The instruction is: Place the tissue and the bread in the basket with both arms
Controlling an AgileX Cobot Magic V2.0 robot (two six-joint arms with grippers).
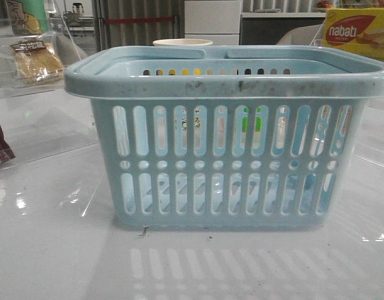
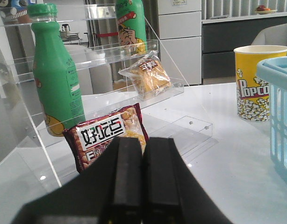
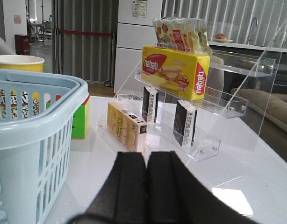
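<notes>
**One basket at centre, bread and tissue on side shelves**

Front view: one pale blue basket [image 1: 226, 134] fills the middle of the white table [image 1: 54, 250]. One bagged bread [image 1: 35, 61] sits on a clear shelf at far left. A nabati box [image 1: 358, 31] is cut off at far right.

Left wrist view: the left gripper [image 2: 142, 182] has its fingers pressed together, empty. Beyond lie one bread [image 2: 150, 77], two green bottles [image 2: 54, 74], one maroon snack wrapper [image 2: 108, 135] and one popcorn cup [image 2: 255, 81].

Right wrist view: the right gripper [image 3: 146, 186] is likewise closed on nothing. Two dark packs stand on the clear rack [image 3: 204, 140]; the nearer is the tissue [image 3: 184, 122], its markings hard to read.
</notes>
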